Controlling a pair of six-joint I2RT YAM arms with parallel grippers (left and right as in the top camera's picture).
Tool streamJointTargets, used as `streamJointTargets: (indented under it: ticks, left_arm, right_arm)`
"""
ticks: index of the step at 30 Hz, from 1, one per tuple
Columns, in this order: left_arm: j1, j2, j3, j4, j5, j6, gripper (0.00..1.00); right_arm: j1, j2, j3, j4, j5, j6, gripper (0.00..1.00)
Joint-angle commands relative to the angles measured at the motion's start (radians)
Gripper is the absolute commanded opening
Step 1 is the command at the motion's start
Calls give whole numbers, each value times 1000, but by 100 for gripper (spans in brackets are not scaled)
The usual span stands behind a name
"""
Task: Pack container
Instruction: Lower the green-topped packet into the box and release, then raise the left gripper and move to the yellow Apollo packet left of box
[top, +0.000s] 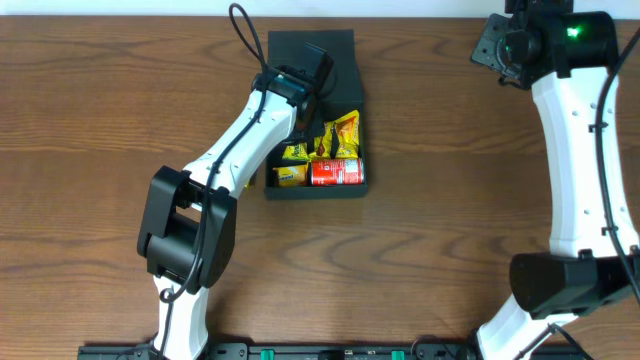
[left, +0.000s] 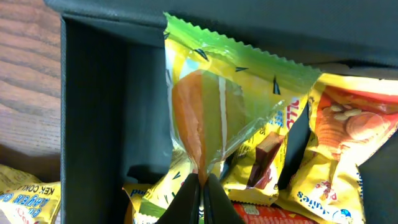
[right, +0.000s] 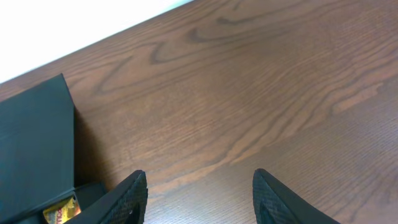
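The black container (top: 352, 103) stands open at the table's back middle, its flap lid (top: 310, 45) laid back. Inside lie yellow snack packets (top: 344, 133) and a red can (top: 336, 172). My left gripper (left: 202, 183) is over the container's left part, shut on a yellow and green snack packet (left: 211, 106) that hangs above the other packets (left: 348, 149). The container's wall (left: 93, 112) shows at its left. My right gripper (right: 199, 193) is open and empty above bare table at the back right, with the container's lid (right: 34, 143) at its left.
A yellow packet (left: 25, 199) lies on the wood outside the container's left wall. The left arm (top: 240, 140) stretches from the front left to the container. The right arm (top: 580, 150) stands along the right edge.
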Motion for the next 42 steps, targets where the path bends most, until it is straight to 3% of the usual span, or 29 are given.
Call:
streamJointTargets:
  ticks: [1, 20, 26, 28, 31, 33, 37, 38, 39, 40, 42]
  left_arm:
    - [-11, 5, -6, -18, -4, -23, 6]
    - [-9, 6, -22, 77, -13, -29, 6]
    - [-9, 6, -22, 24, -15, -10, 6]
    - [-9, 6, -22, -9, -35, -3, 6]
    - [-6, 0, -18, -10, -55, 31, 6]
    - [-4, -13, 5, -13, -55, 66, 6]
    - [-4, -83, 101, -53, -136, 109, 6]
    - [-4, -106, 118, -64, -172, 112, 10]
    - [-4, -136, 132, -74, -214, 134, 29]
    - [-4, -168, 137, -77, -251, 174, 60]
    - [-1, -222, 137, -93, -296, 270, 67]
  right_arm:
    - [-2, 0, -3, 0, 0, -15, 55]
    - [-2, 0, -3, 0, 0, -15, 53]
    - [-2, 0, -3, 1, 0, -15, 53]
    - [-2, 0, -3, 2, 0, -15, 44]
    - [-2, 0, -3, 5, 0, -15, 11]
    - [-2, 0, -3, 10, 0, -15, 2]
    - [-2, 0, -3, 22, 0, -15, 36]
    - [-2, 0, -3, 22, 0, -15, 42]
    - [-2, 0, -3, 22, 1, -15, 46]
    - [-3, 0, -3, 22, 1, -16, 49]
    - [-3, 0, -3, 22, 1, -16, 51]
